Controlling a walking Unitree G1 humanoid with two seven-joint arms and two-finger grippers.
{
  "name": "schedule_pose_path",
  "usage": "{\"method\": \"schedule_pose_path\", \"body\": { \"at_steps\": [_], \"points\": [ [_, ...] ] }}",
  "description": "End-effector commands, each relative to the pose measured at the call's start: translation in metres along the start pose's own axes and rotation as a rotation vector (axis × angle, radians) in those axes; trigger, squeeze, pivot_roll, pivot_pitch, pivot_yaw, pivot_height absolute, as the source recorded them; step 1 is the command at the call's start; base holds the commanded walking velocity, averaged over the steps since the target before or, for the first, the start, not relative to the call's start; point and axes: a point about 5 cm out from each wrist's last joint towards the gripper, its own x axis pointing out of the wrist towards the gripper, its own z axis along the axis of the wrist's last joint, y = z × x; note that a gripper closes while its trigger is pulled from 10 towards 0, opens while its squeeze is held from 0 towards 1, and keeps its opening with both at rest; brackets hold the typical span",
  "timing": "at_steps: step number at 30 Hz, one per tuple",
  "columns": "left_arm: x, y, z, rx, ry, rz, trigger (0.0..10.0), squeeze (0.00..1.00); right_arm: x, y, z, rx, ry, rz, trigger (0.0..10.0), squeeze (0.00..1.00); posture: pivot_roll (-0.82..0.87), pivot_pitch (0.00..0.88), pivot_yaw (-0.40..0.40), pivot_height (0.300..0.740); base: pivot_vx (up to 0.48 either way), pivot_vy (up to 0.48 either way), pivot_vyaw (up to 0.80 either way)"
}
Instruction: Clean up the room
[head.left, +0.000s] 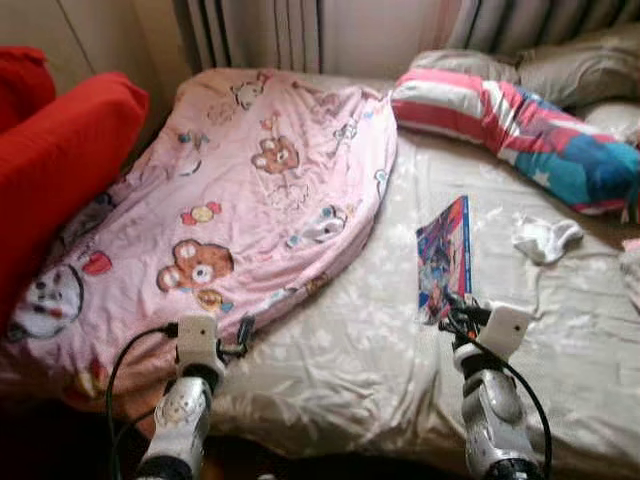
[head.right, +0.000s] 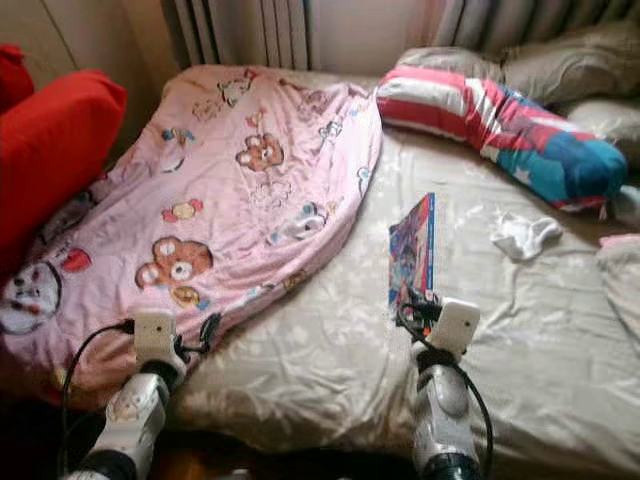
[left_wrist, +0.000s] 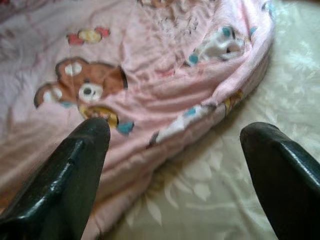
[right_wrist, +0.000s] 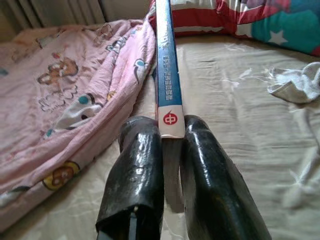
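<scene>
Early stage of tidying. My right pincer (right_wrist: 170, 150) grips the book (head.left: 446, 258) by its near end, on edge above the bed (head.left: 360, 360). My left pincer (left_wrist: 175, 150) hovers open beside the quilt (head.left: 240, 190). Sock (head.left: 545, 238) and quilt remain.

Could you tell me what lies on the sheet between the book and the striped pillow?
A crumpled white sock lies there, right of the book, below the striped pillow, in both eye views.

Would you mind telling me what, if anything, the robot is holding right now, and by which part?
The right gripper pinches a book at the near end of its blue spine, fingers on each cover. The left gripper is open and holds nothing.
</scene>
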Motion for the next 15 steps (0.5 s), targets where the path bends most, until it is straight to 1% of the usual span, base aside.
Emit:
{"method": "schedule_pose_path", "body": {
  "at_steps": [1, 2, 3, 8, 15],
  "points": [
    [-0.0011, -0.0009, -0.0018, 0.002, 0.005, -0.005, 10.0, 0.0, -0.0001, -0.0033, 0.0045, -0.001, -0.033, -0.005, 10.0, 0.0, 0.1, 0.116, -0.032, 0.74, 0.0, -0.281, 0.0],
    [-0.0012, -0.0009, -0.0019, 0.002, 0.005, -0.006, 10.0, 0.0, -0.0001, -0.0035, 0.0045, 0.0, -0.033, -0.005, 10.0, 0.0, 0.1, 0.116, -0.032, 0.74, 0.0, -0.281, 0.0],
    [-0.0011, -0.0012, -0.0019, 0.002, 0.005, -0.008, 10.0, 0.0, 0.0, -0.0037, 0.0042, 0.001, -0.029, -0.007, 10.0, 0.0, 0.1, 0.114, -0.032, 0.74, 0.0, -0.281, -0.51],
    [-0.0005, -0.0022, -0.0015, 0.001, 0.005, -0.012, 10.0, 0.0, 0.0003, -0.0039, 0.0041, 0.008, -0.031, -0.01, 10.0, 0.0, 0.1, 0.109, -0.032, 0.74, 0.0, -0.283, -0.72],
    [-0.0005, -0.0027, -0.0017, 0.0, 0.005, -0.015, 10.0, 0.0, 0.0012, -0.0031, 0.005, 0.002, -0.034, -0.005, 10.0, 0.0, 0.11, 0.101, -0.033, 0.74, 0.0, -0.28, 0.0]
  ]
}}
